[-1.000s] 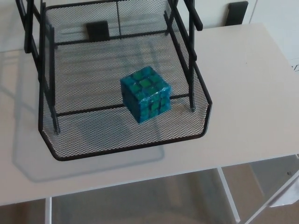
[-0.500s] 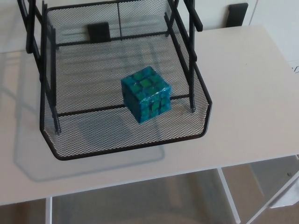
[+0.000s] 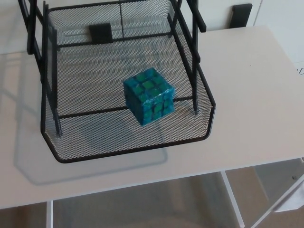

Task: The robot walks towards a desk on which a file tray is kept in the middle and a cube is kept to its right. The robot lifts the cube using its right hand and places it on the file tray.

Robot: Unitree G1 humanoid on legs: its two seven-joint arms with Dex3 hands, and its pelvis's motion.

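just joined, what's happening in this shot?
Nothing is being handled right now. The blue-green cube sits inside the black mesh file tray, on its bottom level toward the right side, and the tray stands on the white desk. Neither robot hand shows in the head view. Judging by how things lie, the placing step looks done.

The tray was open toward 6 o'clock, where its mesh wall sat low. Black posts rose along its 3 and 9 o'clock sides, flanking the cube. At 3 o'clock of the tray, the desk gave open room for approach.
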